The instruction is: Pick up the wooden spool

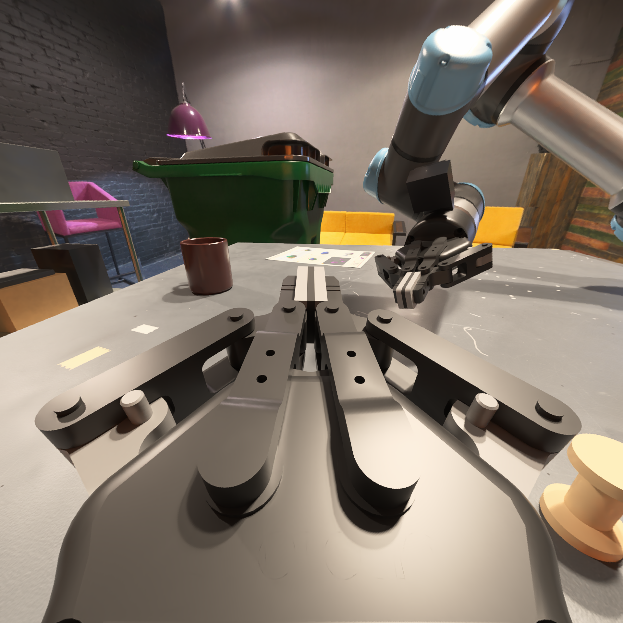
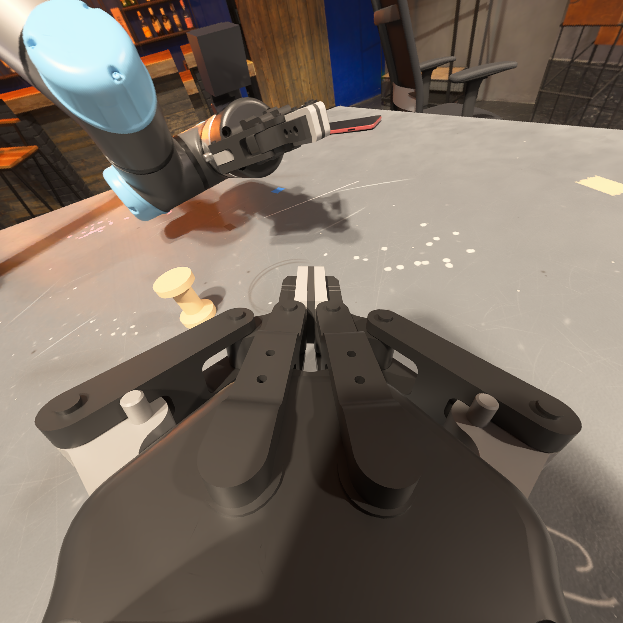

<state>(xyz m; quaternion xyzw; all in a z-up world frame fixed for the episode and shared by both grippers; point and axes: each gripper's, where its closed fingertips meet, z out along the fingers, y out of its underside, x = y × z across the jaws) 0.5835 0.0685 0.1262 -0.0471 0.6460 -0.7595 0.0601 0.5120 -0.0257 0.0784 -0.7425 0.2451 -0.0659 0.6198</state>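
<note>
Wooden spool (image 2: 183, 296) lying on table | both end effectors closed, empty

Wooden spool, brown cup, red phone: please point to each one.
wooden spool (image 2: 184, 296), right wrist view, its narrow middle.
brown cup (image 1: 207, 268), left wrist view, its side wall.
red phone (image 2: 354, 124), right wrist view, its dark face.

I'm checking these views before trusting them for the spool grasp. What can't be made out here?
- Wooden spool, left wrist view: right flange cut off by the picture edge.
- Wooden spool, right wrist view: lower flange partly hidden behind the right end effector.
- Red phone, right wrist view: near end hidden by the left end effector.
- Paper sheet, left wrist view: markings too small.
</note>
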